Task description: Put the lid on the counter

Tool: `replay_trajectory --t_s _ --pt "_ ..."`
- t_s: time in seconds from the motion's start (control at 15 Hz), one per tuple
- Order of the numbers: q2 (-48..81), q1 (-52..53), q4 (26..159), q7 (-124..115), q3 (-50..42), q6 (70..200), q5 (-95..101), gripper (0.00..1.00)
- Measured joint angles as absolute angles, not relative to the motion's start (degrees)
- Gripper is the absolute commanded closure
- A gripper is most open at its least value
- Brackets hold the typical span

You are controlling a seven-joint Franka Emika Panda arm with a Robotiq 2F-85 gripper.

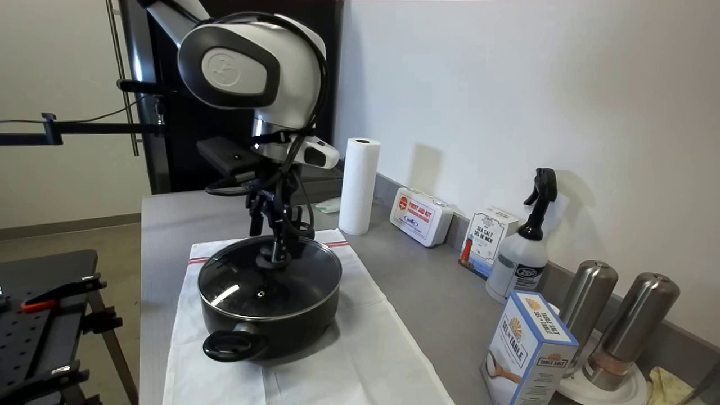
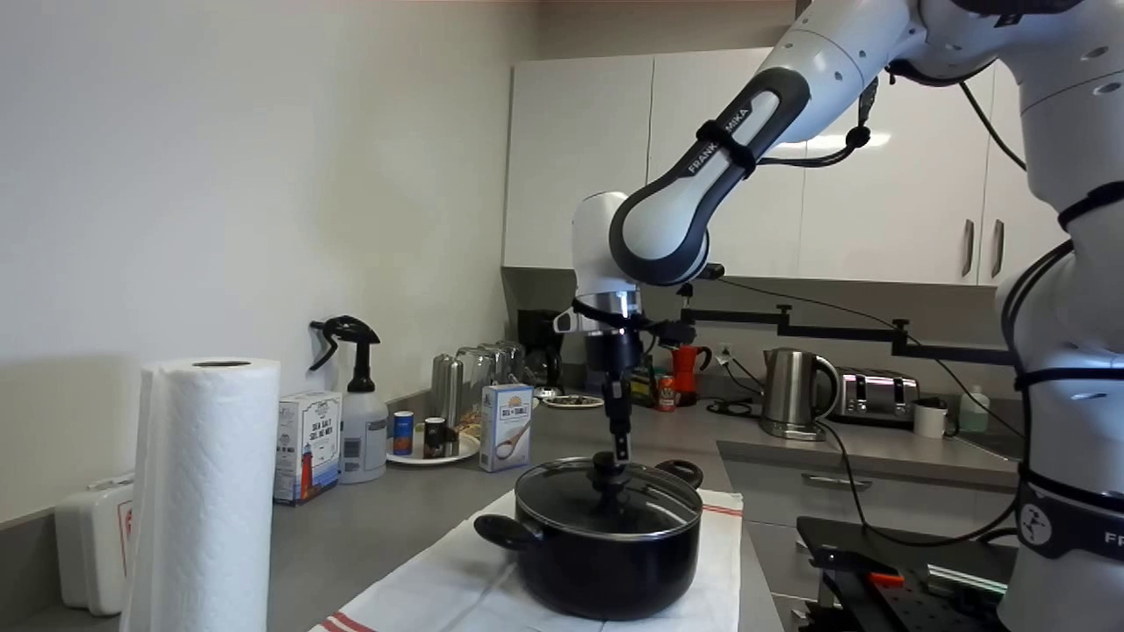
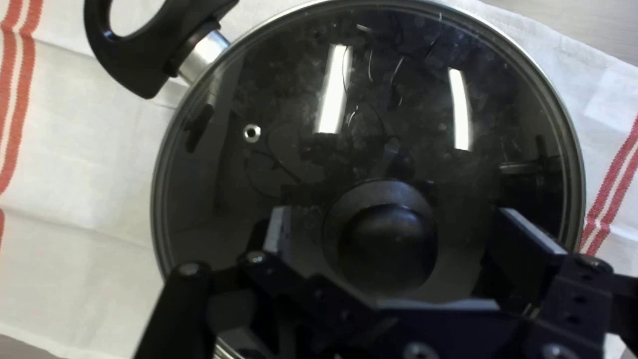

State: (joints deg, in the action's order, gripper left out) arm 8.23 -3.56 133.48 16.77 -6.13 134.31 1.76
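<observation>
Counter [image 1: 163, 242], flat, matte and grey, is stretching along the pale wall [image 1: 534, 84], and I am reading across it from its left edge in an exterior view. White cloth [image 1: 377, 349], creased and striped red near its ends, is spreading over the surface. On it the black two-handled pot [image 1: 292, 334] is standing, its side round and smooth. The lid [image 1: 306, 281] is sitting on the pot's mouth, its shallow glass dome catching bright streaks of light inside a thin metal rim. I am holding the gripper [image 3: 404, 230] low over it, its fingers [image 3: 533, 232] spread well apart to either side of the rounded black knob [image 3: 389, 244]; in the wrist view, dark gaps are showing between knob and fingers. Farther right, a dimpled paper roll [image 1: 360, 185] is standing upright as a white cylinder. Along the wall, a round-cornered white first aid kit [image 1: 416, 216], a printed sea salt carton [image 1: 486, 242] and a spray bottle [image 1: 514, 267] with a black trigger head are lining up. Nearest the right, a sharp-edged table salt carton [image 1: 517, 343] is standing beside two cylindrical, metallic grinders [image 1: 644, 309].
</observation>
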Motion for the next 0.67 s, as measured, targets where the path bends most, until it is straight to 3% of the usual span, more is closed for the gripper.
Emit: replay_trajectory --t_s 0.27,0.33,0.47,0.67 --pt "9.5 -3.7 133.2 16.8 -6.1 136.6 1.8 0.0" --pt "9.6 -3.7 133.1 16.8 -6.1 136.9 1.8 0.22" --pt "9.6 -3.7 133.1 16.8 -6.1 137.2 1.8 0.32" --pt "9.6 -3.8 133.1 16.8 -6.1 137.4 1.8 0.55"
